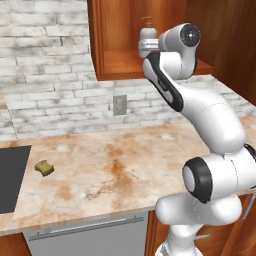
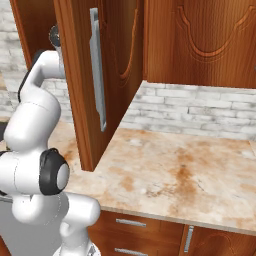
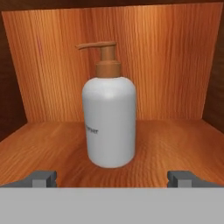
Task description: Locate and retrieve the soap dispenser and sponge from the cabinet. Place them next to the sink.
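fingertips (image 3: 43,178): two small dark tips low in the hand view, at 7 and 5 o'clock, spread wide apart with nothing between them.
gripper (image 3: 112,179): released; it faces straight into the cabinet, short of the bottle and not touching it.
soap dispenser (image 3: 109,123): upright on the cabinet floor, dead centre of the hand view, pale body with a brown pump whose spout points toward 9 o'clock. in the left base view it (image 1: 147,34) stands at 12 o'clock, just beside the robot's wrist.
cabinet (image 1: 120,65): reddish-brown wall unit with its shelf board open to the front; wood-grain back panel (image 3: 175,65) behind the bottle, darker side walls at 3 and 9 o'clock.
cabinet door (image 2: 107,75): swung open, tall metal handle on it, at 11 o'clock in the right base view.
sponge (image 1: 44,168): lies flat on the counter at 8 o'clock in the left base view, just beside the sink, well apart from the bottle.
sink (image 1: 11,175): dark rectangle at the left edge, 9 o'clock.
counter (image 1: 125,170): mottled tan stone, brick wall (image 1: 50,75) behind it.
arm (image 1: 200,125): rises from 5 o'clock and reaches up to the shelf.
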Motion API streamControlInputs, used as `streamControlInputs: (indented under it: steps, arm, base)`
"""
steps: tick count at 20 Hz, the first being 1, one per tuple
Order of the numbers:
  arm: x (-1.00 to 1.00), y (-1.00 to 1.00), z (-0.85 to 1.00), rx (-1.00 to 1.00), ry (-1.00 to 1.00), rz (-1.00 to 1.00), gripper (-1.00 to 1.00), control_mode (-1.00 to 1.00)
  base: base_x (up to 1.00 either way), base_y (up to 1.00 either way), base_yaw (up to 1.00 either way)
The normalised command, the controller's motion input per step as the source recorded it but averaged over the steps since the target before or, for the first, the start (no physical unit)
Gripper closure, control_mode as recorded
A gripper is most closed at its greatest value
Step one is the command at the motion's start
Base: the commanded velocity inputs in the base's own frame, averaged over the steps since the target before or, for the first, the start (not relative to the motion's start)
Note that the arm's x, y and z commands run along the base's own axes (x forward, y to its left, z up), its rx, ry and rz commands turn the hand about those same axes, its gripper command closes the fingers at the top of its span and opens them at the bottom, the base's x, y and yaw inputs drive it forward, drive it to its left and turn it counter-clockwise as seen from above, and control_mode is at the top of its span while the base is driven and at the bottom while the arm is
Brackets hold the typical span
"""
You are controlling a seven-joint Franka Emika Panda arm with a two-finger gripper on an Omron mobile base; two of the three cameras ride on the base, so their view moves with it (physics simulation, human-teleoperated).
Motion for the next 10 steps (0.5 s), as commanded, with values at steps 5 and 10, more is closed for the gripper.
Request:
streamControlInputs:
  steps: [5,10]
  arm:
    - [0.28,0.00,-0.01,-0.01,0.01,0.03,-1.00,-1.00]
    - [0.27,0.00,-0.06,-0.03,0.00,0.03,-1.00,-1.00]
  base:
    - [0.00,0.00,0.00]
    - [0.00,0.00,0.00]
